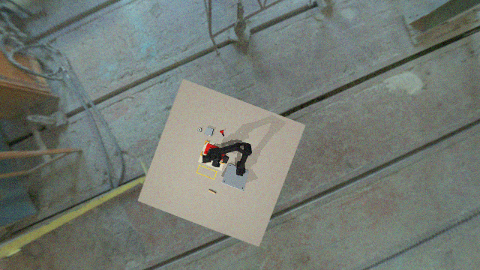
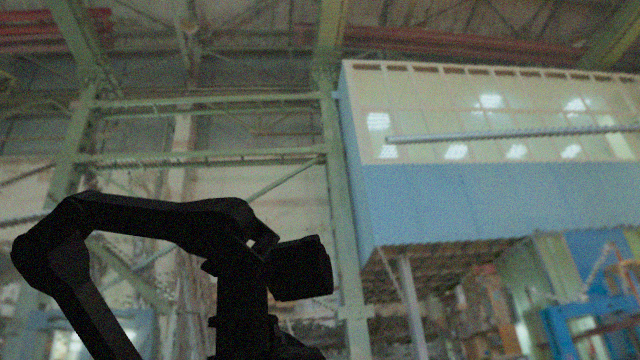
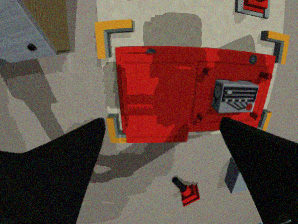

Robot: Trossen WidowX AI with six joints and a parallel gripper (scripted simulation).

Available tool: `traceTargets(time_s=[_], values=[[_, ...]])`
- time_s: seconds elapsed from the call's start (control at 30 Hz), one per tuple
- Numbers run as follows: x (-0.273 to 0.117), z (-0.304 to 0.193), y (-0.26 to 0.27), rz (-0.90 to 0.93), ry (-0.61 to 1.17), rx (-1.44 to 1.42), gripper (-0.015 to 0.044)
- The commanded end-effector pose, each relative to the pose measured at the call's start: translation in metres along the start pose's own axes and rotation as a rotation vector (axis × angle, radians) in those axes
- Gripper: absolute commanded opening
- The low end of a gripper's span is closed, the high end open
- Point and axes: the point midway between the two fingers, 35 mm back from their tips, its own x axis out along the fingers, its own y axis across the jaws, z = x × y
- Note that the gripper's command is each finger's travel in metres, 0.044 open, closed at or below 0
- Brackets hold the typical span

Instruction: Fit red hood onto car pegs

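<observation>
Jaws [image 1: 211,161] released and holding nothing, a black robot arm [image 1: 234,147] [image 2: 135,215] reaches over the red car chassis [image 1: 210,148] [image 3: 157,95] on the desk [image 1: 169,180]. The chassis sits between the yellow corner brackets [image 3: 101,39] of a pale jig board [image 3: 130,12], its grey engine block [image 3: 235,96] in place and exposed, short dark pegs [image 3: 205,71] around it. The hood is not on the engine end; its exact location cannot be told from these views. Near the chassis, on the side away from the yellow outline [image 1: 208,168], lie a red-and-black piece [image 1: 222,132] [image 3: 187,192], a grey block [image 1: 209,130] [image 3: 234,176] and a small round part [image 1: 199,130]. A tan bar [image 1: 212,191] lies beyond the outline from the chassis.
</observation>
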Motion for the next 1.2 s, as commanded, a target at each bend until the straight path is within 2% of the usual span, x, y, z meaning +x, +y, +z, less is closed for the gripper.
traceTargets(time_s=[0.0, 1.17], values=[[0.003, 0.0, 0.001, 0.0, 0.004, -0.005, 0.044], [0.029, -0.001, 0.001, -0.001, 0.006, -0.005, 0.044]])
